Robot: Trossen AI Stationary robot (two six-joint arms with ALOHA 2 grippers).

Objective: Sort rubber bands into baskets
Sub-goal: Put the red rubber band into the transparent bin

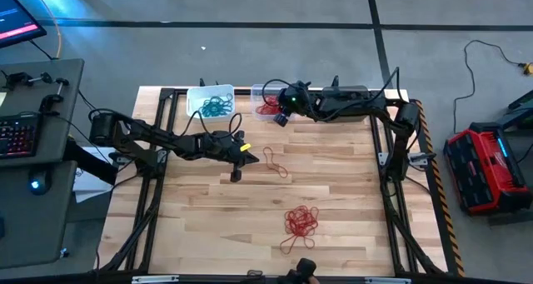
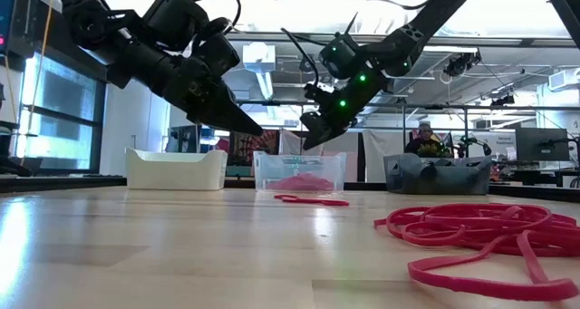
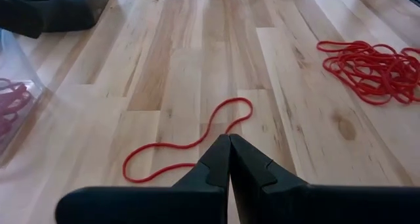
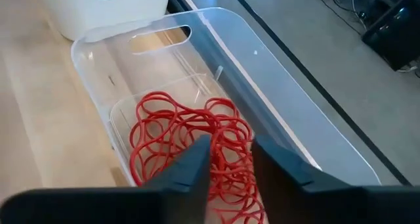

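Rubber bands point(image 1: 301, 221); three baskets point(image 2: 300, 172)

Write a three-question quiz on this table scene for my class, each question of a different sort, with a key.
1. True or false: the clear basket holds red bands.
2. Which gripper hangs over the clear basket? A) left B) right
3. Fill in: the white basket holds ___ bands.

Key
1. True.
2. B: the right gripper, fingers apart; the left gripper is shut above a loose red band on the table.
3. Teal.
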